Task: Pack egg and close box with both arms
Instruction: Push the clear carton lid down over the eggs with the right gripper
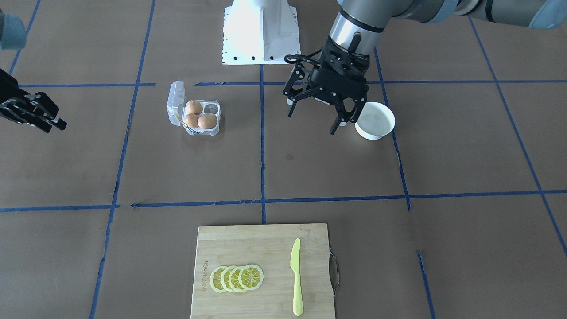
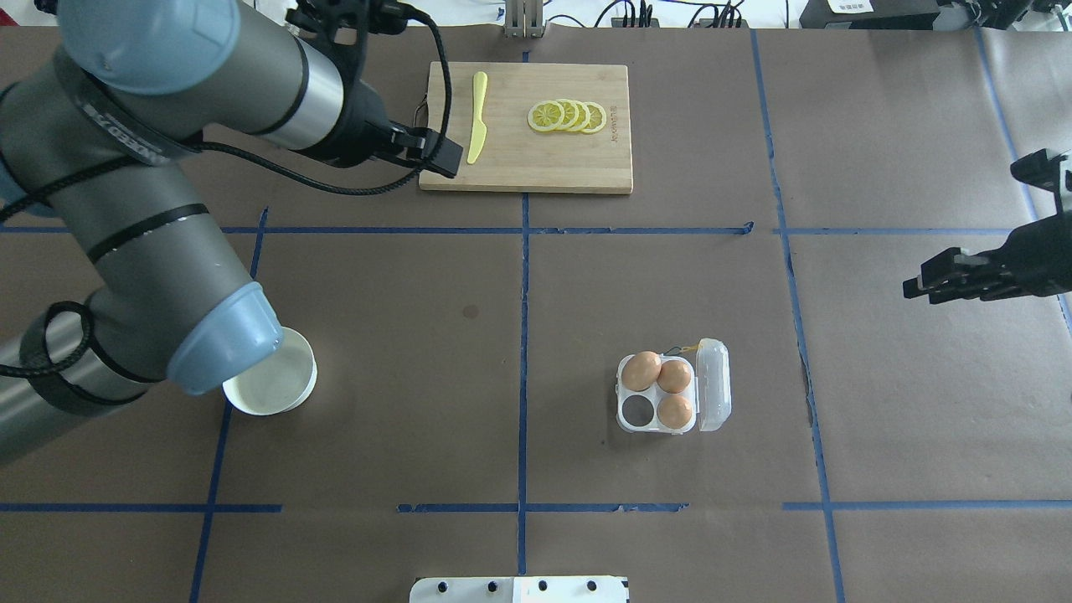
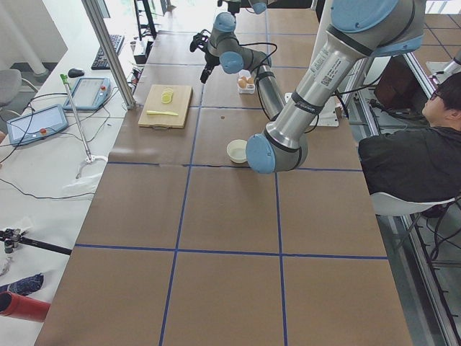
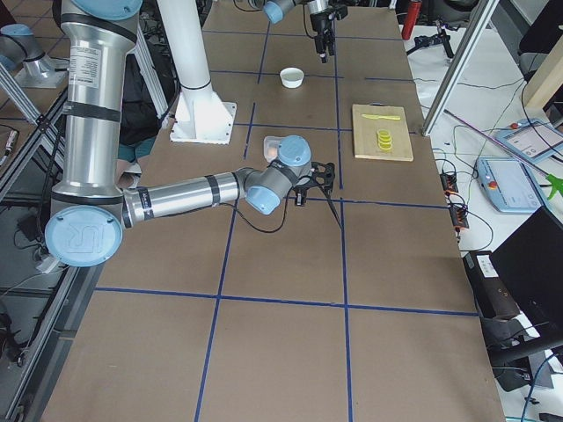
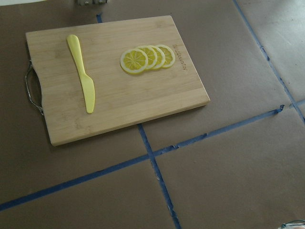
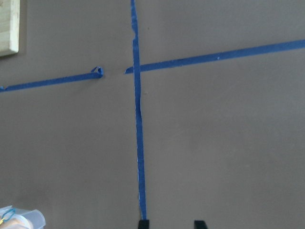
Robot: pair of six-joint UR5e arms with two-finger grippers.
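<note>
Box [image 2: 621, 392], clear and four-celled, set on the table [image 2: 419, 435] right of centre and a little low in the overhead frame, well apart from both claws. Holds three eggs [image 2: 641, 370], with the lower-left cell [image 2: 638, 409] bare. Lid [image 2: 713, 383] open, standing along the box's right edge in that frame, hinge line running up and down the picture. Closes, then, by swinging leftward over the eggs. Roughly square in the base, so no strong long axis; counted with the lid, stretched left to right.

Right gripper [image 2: 917, 286] hovering near the right edge, above and right of the box, on the lid's side. Tips apart in its wrist view, clasping nothing. Left gripper [image 1: 319, 117] hanging just beside the white bowl [image 1: 374, 133] in the front-facing frame, right of the box there, fingers splayed around nothing. Seems raised off the table, and the right claw is nearer the box. No loose egg showing. Likely next: shutting the lid, right claw better placed to push it.
</note>
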